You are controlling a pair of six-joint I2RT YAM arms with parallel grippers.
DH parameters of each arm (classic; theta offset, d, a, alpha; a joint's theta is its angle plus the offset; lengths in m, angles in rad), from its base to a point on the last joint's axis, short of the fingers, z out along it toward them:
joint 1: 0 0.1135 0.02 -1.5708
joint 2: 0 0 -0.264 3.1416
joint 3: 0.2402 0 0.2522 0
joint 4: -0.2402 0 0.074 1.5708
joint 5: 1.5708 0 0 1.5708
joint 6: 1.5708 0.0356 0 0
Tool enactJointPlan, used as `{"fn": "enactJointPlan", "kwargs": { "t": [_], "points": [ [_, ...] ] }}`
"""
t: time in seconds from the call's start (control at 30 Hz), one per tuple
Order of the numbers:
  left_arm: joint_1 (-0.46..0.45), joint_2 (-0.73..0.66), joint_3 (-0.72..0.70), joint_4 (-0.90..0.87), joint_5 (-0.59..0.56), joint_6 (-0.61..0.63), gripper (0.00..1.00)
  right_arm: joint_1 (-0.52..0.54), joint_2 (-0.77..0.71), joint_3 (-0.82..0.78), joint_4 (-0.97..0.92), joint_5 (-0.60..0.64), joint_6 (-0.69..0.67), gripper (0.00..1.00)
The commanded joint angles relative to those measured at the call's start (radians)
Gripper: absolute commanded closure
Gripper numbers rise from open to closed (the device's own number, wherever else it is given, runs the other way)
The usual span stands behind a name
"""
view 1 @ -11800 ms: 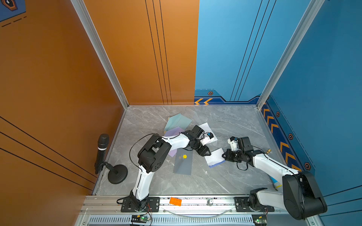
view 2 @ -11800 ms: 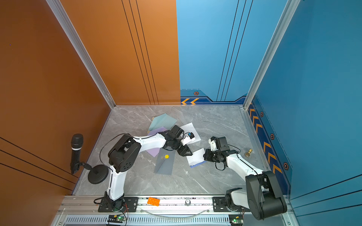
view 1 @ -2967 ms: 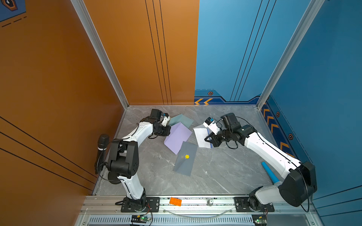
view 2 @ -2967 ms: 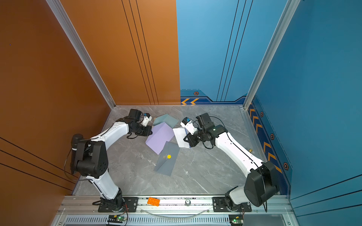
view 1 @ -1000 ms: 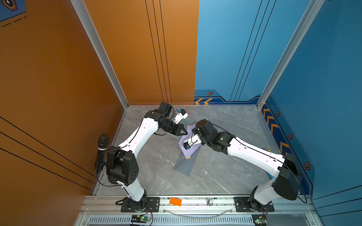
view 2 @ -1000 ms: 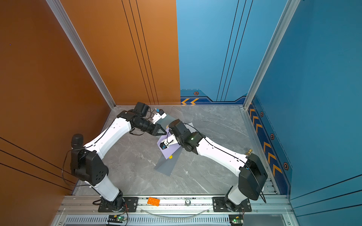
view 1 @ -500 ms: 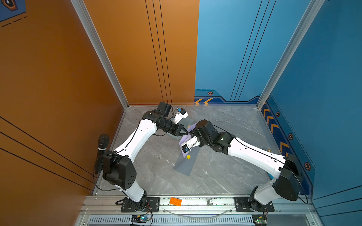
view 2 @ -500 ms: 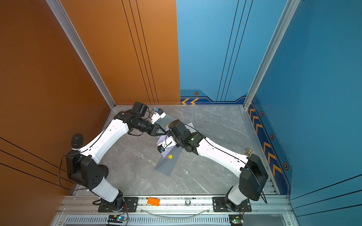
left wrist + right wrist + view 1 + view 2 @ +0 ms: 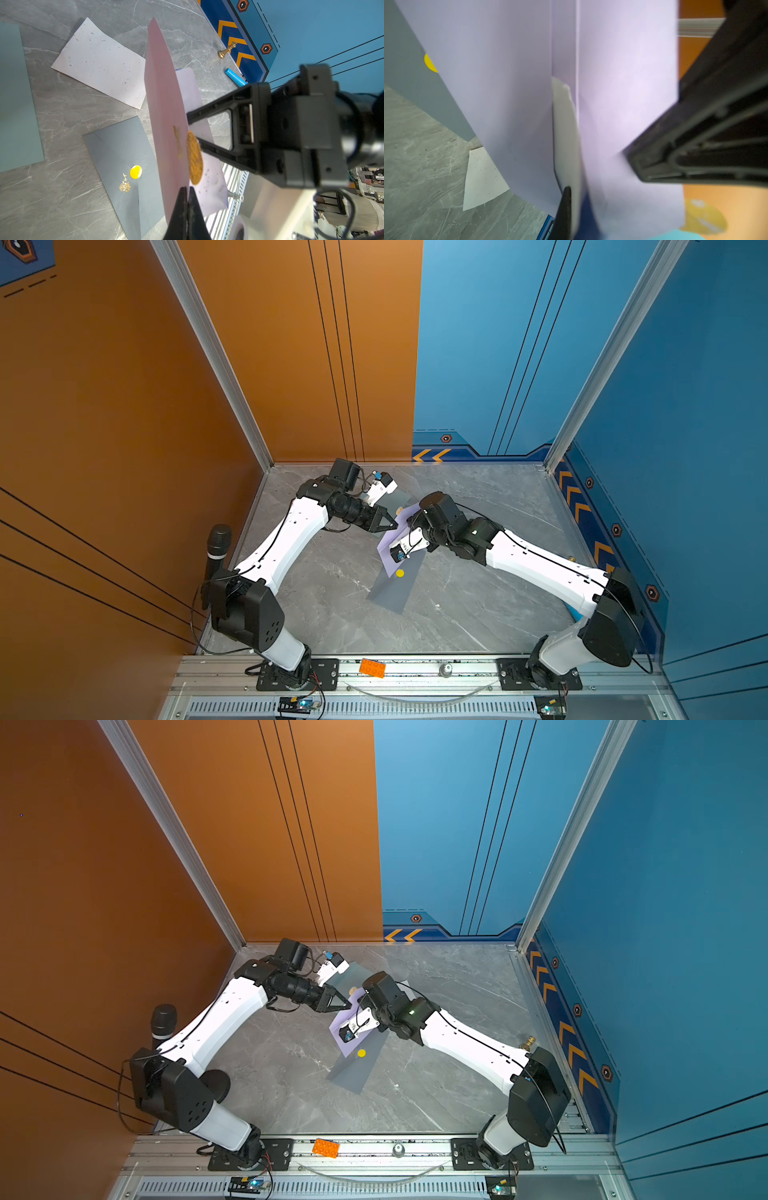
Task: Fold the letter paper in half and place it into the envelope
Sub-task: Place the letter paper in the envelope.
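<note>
The lavender envelope (image 9: 164, 108) hangs upright above the table, a gold seal (image 9: 194, 158) on its flap. My left gripper (image 9: 186, 191) is shut on its edge, also seen in both top views (image 9: 394, 526) (image 9: 347, 1006). My right gripper (image 9: 572, 197) is shut on the folded white letter paper (image 9: 564, 135), whose far end sits between the envelope's two lavender walls (image 9: 500, 83). In the left wrist view the right gripper's fingers (image 9: 207, 112) stand against the envelope, beside a pale speckled sheet (image 9: 209, 187). In the top views the envelope (image 9: 386, 562) (image 9: 347, 1048) shows below the right wrist.
A grey envelope (image 9: 390, 593) with a yellow dot lies under the held one. Another speckled white sheet (image 9: 97, 62) and a teal sheet (image 9: 16, 104) lie behind. A gold chess piece (image 9: 226, 49) and blue tube (image 9: 235, 78) sit by the right wall; a microphone (image 9: 218, 547) stands left.
Three seconds ago the arms were apart, left on the envelope, right on the paper. They have since met above the grey envelope. Over the last second they barely shifted.
</note>
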Motion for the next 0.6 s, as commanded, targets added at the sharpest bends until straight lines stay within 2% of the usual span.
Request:
{"fn": "enactJointPlan", "kwargs": {
  "t": [0.0,0.33,0.57],
  "points": [
    [-0.015,-0.035,-0.024,-0.021,0.014,0.000,1.00,-0.019,-0.029,0.010,-0.042,-0.013,0.033,1.00],
    [-0.054,-0.041,-0.030,-0.020,-0.013,-0.012,1.00,-0.013,-0.035,0.034,-0.077,-0.136,0.120,1.00],
    [-0.060,-0.056,-0.029,-0.019,-0.030,-0.017,1.00,0.001,-0.029,0.021,-0.072,-0.176,0.164,1.00]
  ]
}}
